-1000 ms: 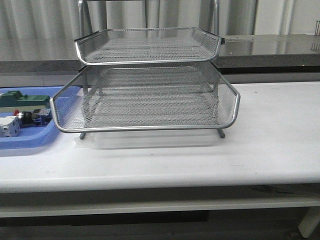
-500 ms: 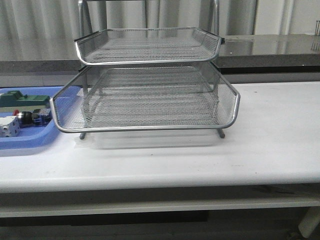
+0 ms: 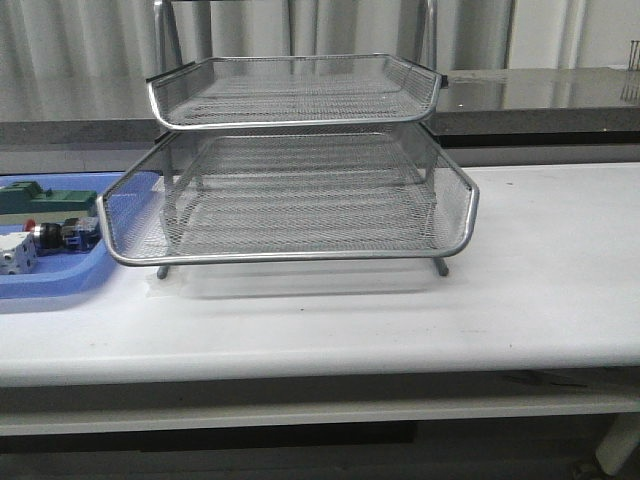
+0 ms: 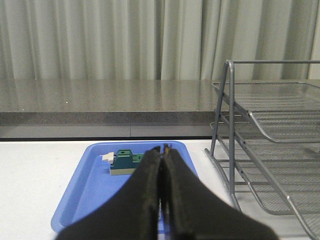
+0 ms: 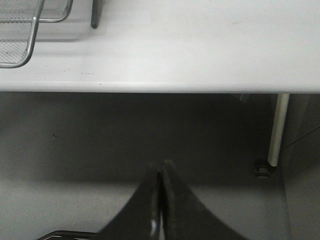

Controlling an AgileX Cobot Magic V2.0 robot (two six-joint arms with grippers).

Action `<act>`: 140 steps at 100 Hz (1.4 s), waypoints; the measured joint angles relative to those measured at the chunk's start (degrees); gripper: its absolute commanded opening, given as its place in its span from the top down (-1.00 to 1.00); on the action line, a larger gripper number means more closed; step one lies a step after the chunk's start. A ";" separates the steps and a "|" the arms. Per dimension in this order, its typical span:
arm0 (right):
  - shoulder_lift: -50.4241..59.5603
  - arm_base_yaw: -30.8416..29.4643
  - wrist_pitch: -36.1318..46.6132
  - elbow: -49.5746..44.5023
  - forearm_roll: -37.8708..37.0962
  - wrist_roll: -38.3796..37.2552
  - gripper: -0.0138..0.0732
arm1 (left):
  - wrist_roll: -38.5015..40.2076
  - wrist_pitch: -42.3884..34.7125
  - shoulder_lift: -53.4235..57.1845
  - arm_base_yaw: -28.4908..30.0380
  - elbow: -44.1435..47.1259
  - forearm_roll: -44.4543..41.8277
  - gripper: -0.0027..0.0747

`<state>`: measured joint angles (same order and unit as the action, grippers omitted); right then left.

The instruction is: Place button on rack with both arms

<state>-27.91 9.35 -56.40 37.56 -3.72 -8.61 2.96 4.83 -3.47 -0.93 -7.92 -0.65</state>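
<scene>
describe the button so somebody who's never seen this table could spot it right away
Find the silver wire rack mid-table; left of it lies a flat blue bin. The button lies inside, a small cylinder with a red cap, between the green block and the white cube.

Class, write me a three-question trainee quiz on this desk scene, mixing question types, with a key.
1. True or false: the button already lies on the rack.
2. The button lies in: A) the blue bin B) the top tray C) the bare table.
3. How do the fingers of the left gripper and right gripper stand?

Key: 1 false; 2 A; 3 both shut, holding nothing.
</scene>
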 measured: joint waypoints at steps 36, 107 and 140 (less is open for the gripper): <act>0.00 0.00 0.00 0.00 0.00 0.00 0.84 | 0.00 17.14 -29.65 0.00 -30.21 0.65 0.99; 0.00 0.00 0.00 0.00 0.00 0.00 0.84 | -18.70 58.46 -90.56 0.00 -87.89 -2.74 0.98; 0.00 0.00 0.00 0.00 0.00 0.00 0.84 | -35.77 65.46 -98.67 0.00 -92.70 6.47 0.65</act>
<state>-27.91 9.35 -56.40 37.56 -3.72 -8.61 -32.81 70.30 -102.14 -0.93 -100.62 5.83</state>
